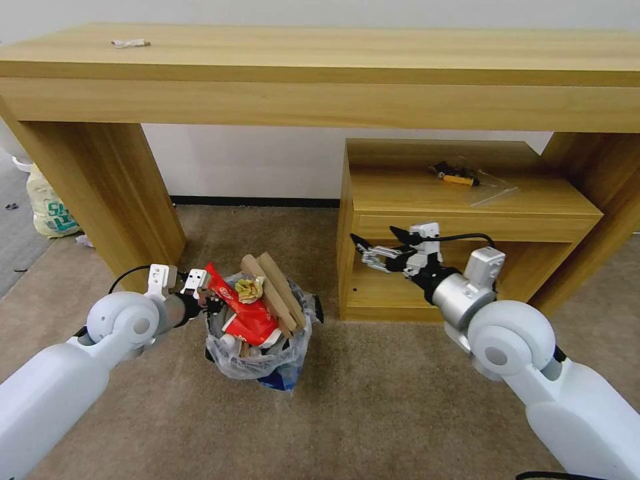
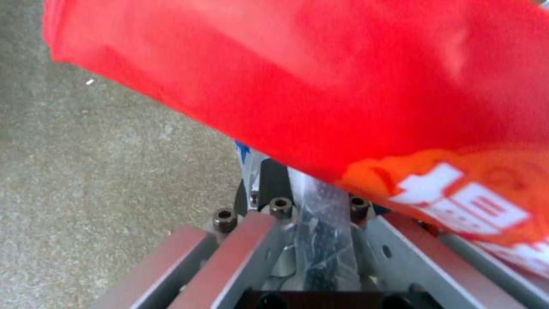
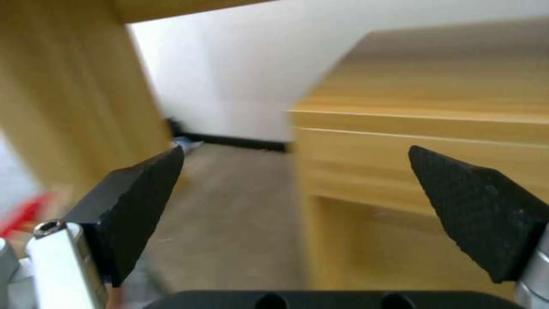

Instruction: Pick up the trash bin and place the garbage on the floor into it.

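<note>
The left gripper (image 1: 208, 303) sits right at the rim of the trash bin (image 1: 257, 353), on the robot's left side of it. In the left wrist view its fingers (image 2: 251, 253) are drawn close together with a fold of the bin's crinkly liner bag (image 2: 320, 223) and a dark strip, probably the bin wall, pinched between them, so it appears to be holding the bin by its rim. Just past the fingers, a red wrapper (image 2: 320, 86) hangs over them, touching or nearly so; I cannot tell which.

The bin is held up off the floor (image 1: 373, 413), and it is heaped: the red wrapper, cardboard strips (image 1: 277, 293) standing up above the rim, and a crumpled yellowish scrap (image 1: 249, 289) on top. No loose litter lies on the carpet near either tool, so the collecting seems almost or wholly done, and the step in hand looks like keeping or setting down the filled bin.

The right gripper (image 1: 377, 250) hangs well apart from the bin, on the far side from the left one, its jaws spread wide and empty, facing the low wooden cabinet (image 1: 467, 200) under the desk (image 1: 320, 60).

The next move calls for a steady, level hold, since the tall cardboard could tip out.
</note>
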Tool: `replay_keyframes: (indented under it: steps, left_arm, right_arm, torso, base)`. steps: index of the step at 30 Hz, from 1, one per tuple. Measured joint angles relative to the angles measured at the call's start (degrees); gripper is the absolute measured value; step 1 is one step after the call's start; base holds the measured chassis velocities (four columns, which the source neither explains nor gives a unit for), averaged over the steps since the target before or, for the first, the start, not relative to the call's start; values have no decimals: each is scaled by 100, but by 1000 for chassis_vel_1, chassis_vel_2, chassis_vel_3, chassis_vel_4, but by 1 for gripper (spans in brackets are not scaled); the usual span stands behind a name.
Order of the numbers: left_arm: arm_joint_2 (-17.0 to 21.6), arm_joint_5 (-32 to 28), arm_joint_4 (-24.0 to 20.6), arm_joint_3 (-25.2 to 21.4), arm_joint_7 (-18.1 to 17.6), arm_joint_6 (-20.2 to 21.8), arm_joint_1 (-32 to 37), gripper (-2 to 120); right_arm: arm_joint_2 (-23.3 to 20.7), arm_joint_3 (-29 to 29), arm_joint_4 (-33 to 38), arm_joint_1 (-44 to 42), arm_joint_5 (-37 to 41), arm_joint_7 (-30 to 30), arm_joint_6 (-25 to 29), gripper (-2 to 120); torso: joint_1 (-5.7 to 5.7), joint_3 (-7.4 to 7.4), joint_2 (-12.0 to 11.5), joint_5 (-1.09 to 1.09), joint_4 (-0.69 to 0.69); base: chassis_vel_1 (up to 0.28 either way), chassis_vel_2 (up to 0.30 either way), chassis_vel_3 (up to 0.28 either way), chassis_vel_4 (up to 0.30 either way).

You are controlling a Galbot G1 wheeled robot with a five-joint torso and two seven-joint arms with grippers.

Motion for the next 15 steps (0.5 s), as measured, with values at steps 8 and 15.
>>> replay_keyframes:
  steps: [8,15]
  left_arm:
    - [-7,157,146,-274,149,1,190,0]
    - [-51,272,396,-484,261,0,254,0]
  right_arm:
    - [210,1179,-155,-1519,-1293,-695,762,100]
    - [501,1780,-77,-2346,-1737,-925,1121,100]
  torso:
    - [0,0,0,1,-2]
    - [0,0,0,0,-1]
  base:
    - [0,0,0,0]
    - [0,0,0,0]
